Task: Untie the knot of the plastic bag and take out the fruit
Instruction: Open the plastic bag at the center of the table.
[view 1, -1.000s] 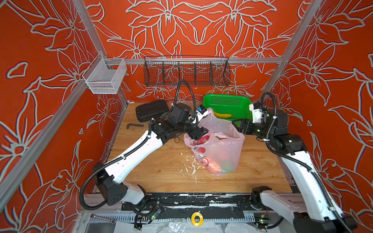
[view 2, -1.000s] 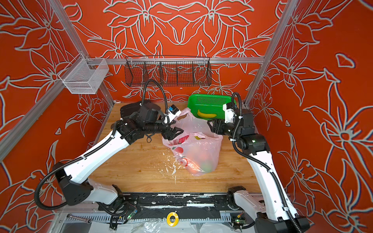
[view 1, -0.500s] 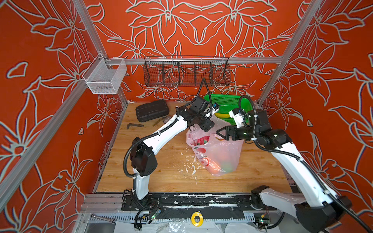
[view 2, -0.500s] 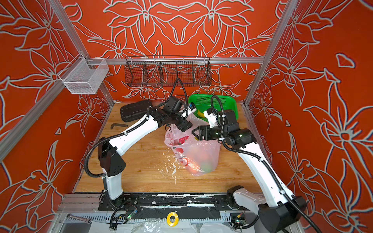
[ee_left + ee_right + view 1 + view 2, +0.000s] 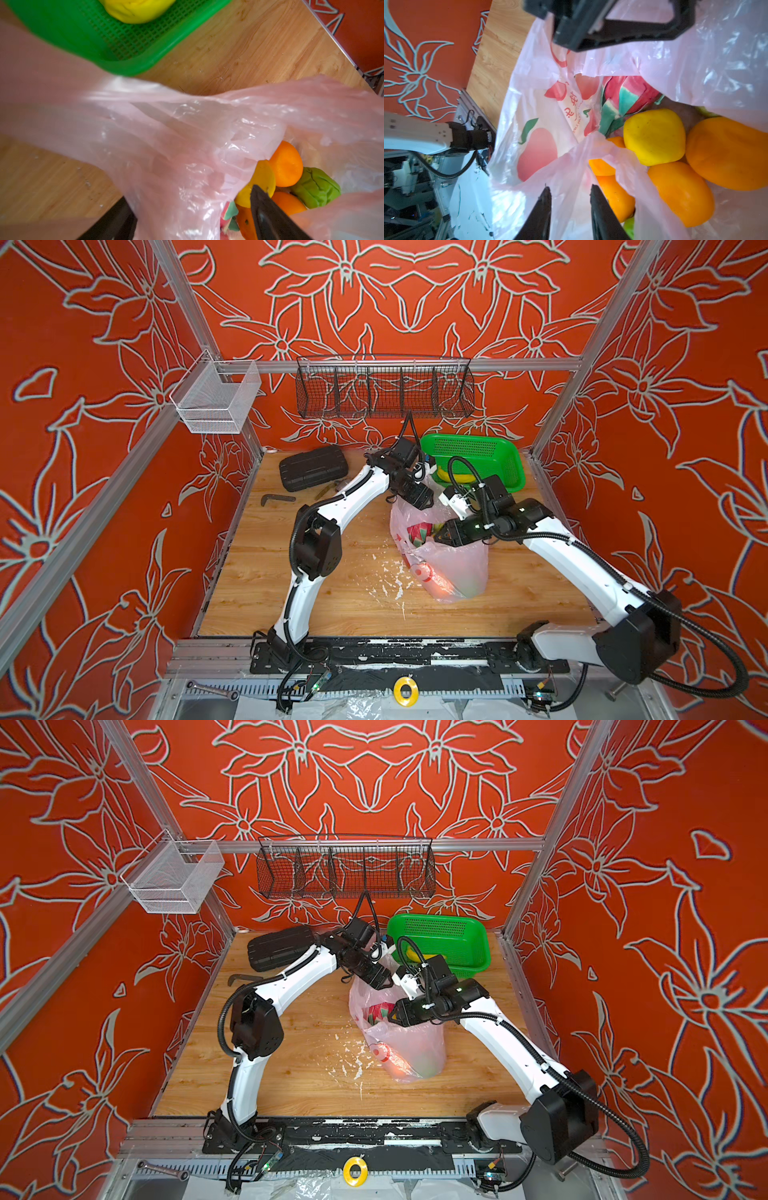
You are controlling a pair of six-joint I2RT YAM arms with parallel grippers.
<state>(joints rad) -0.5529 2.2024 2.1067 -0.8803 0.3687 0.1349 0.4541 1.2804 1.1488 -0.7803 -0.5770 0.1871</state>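
Note:
The pink plastic bag [image 5: 449,568] [image 5: 411,1048] stands open-mouthed on the wooden table; no knot is in view. Fruit lies inside: a dragon fruit [image 5: 629,91], a lemon [image 5: 654,135], oranges [image 5: 726,153] and a green fruit [image 5: 318,187]. My left gripper [image 5: 419,499] [image 5: 189,193] straddles the bag's far rim with jaws wide open, one finger inside and one outside. My right gripper [image 5: 436,536] [image 5: 570,187] is at the mouth's near edge, its jaws a narrow gap apart with a fold of bag film between them.
A green basket [image 5: 473,448] holding a yellow fruit [image 5: 457,477] stands just behind the bag. A black case [image 5: 313,467] and a hex key [image 5: 276,499] lie at the back left. White flecks [image 5: 386,585] dot the table. Wire baskets [image 5: 384,387] hang on the back rail.
The left gripper swung right to the bag's far rim. The right gripper moved left into the bag's mouth, and its jaws narrowed around the film.

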